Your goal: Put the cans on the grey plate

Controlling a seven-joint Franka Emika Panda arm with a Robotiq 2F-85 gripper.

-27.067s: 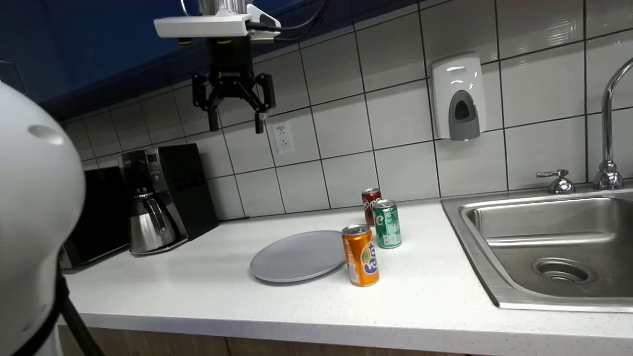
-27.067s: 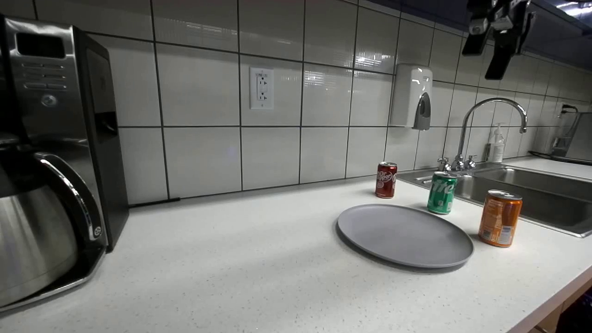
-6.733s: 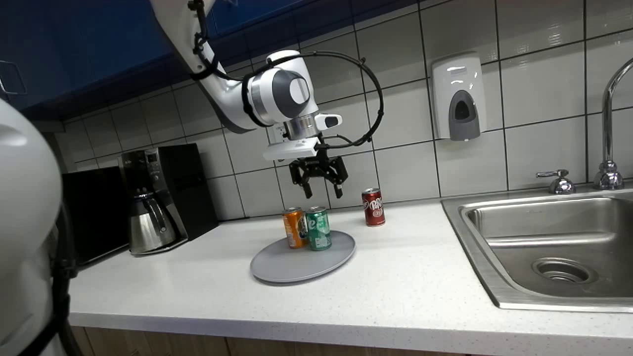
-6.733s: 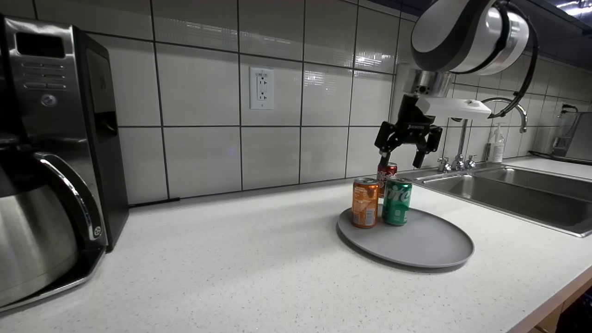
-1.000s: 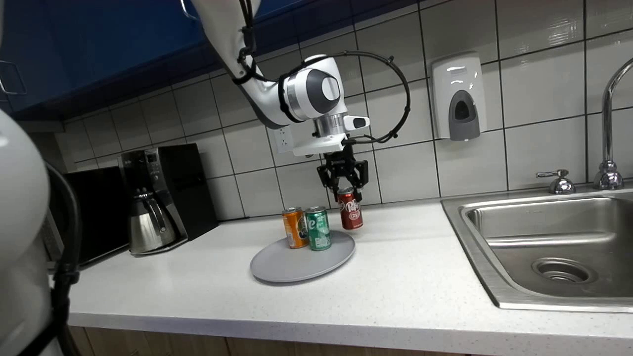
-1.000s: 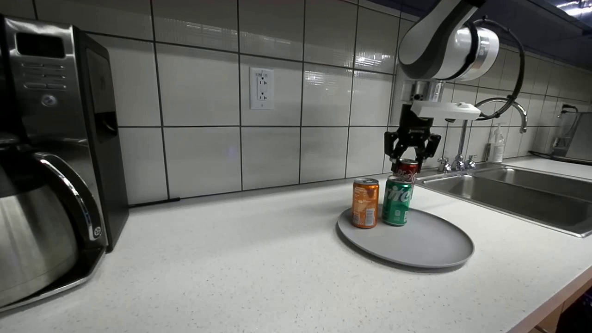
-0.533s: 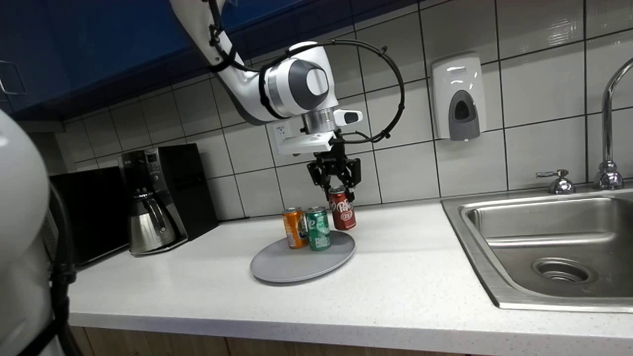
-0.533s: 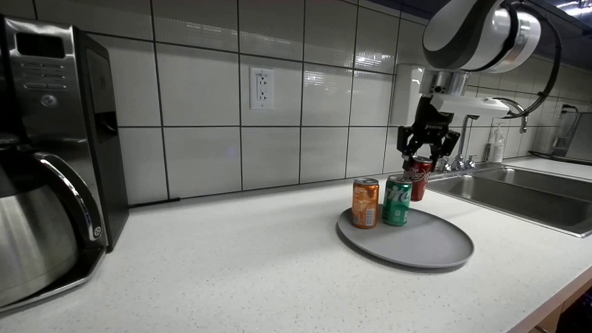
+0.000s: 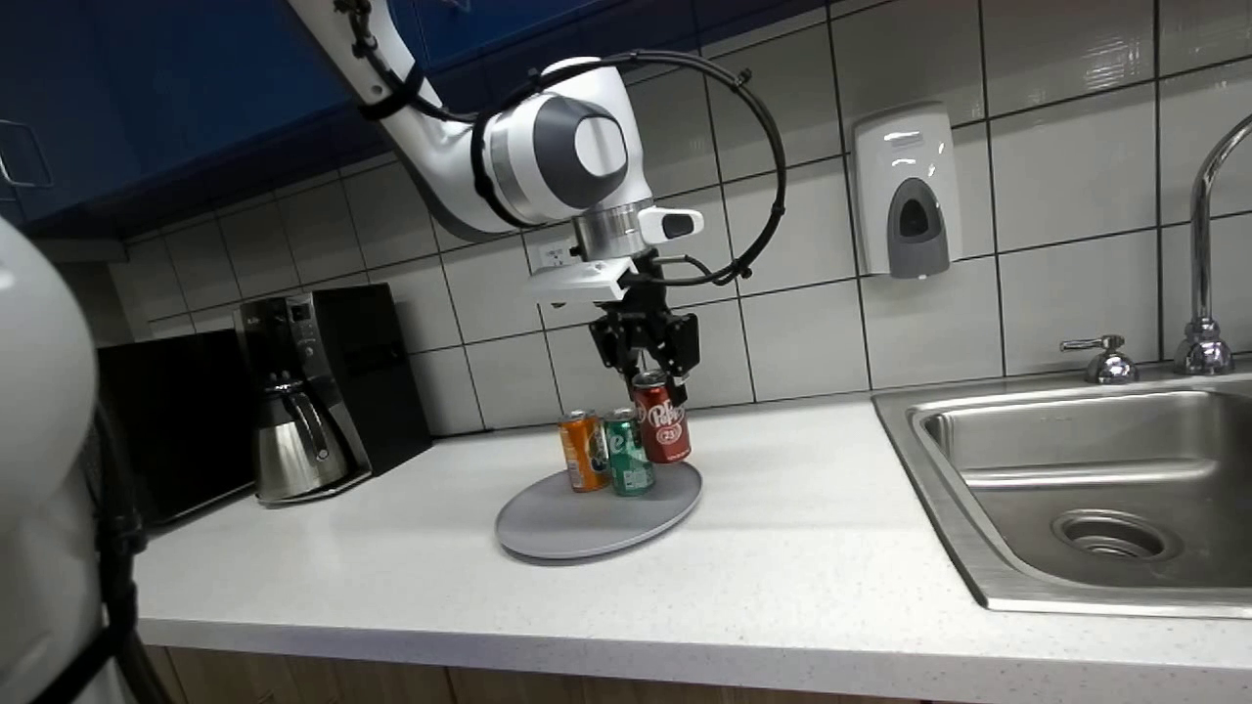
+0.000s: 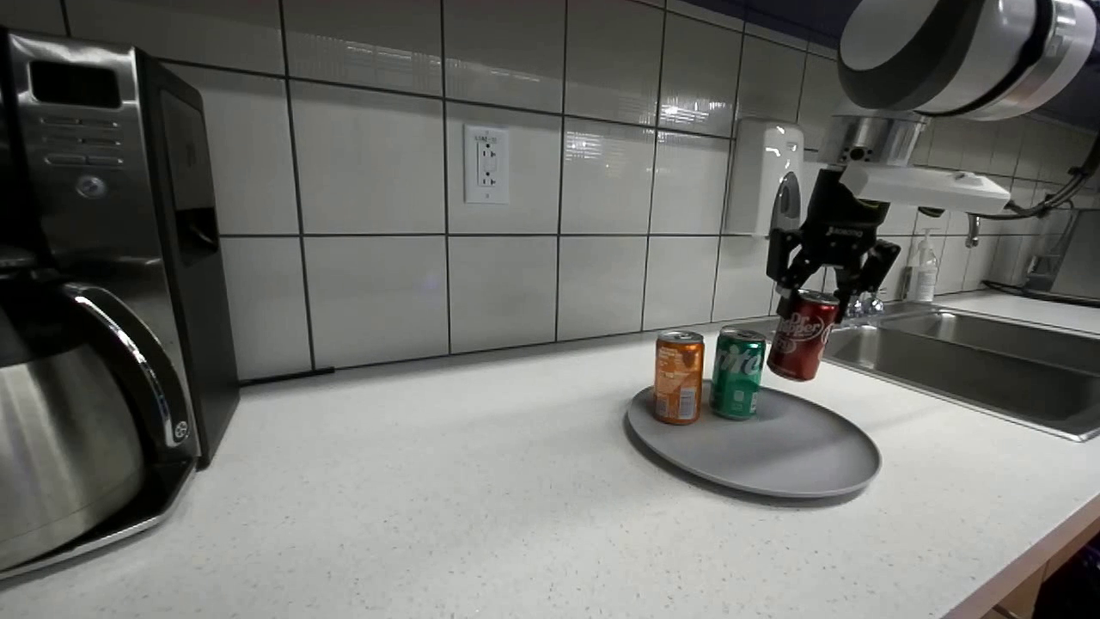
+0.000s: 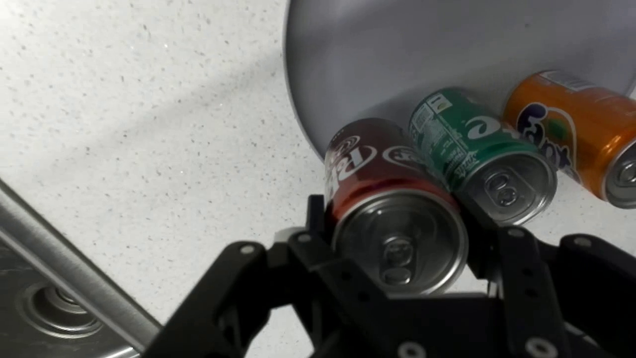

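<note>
Red can nearer plate, btwn fingers

We face the tiled wall across the counter in both exterior views; the close, downward wrist view shares the grey plate.

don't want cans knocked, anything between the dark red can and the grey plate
Nothing visible stands between the dark red can and the grey plate; the green can is close, to the dark red can's right in the wrist view.
</note>
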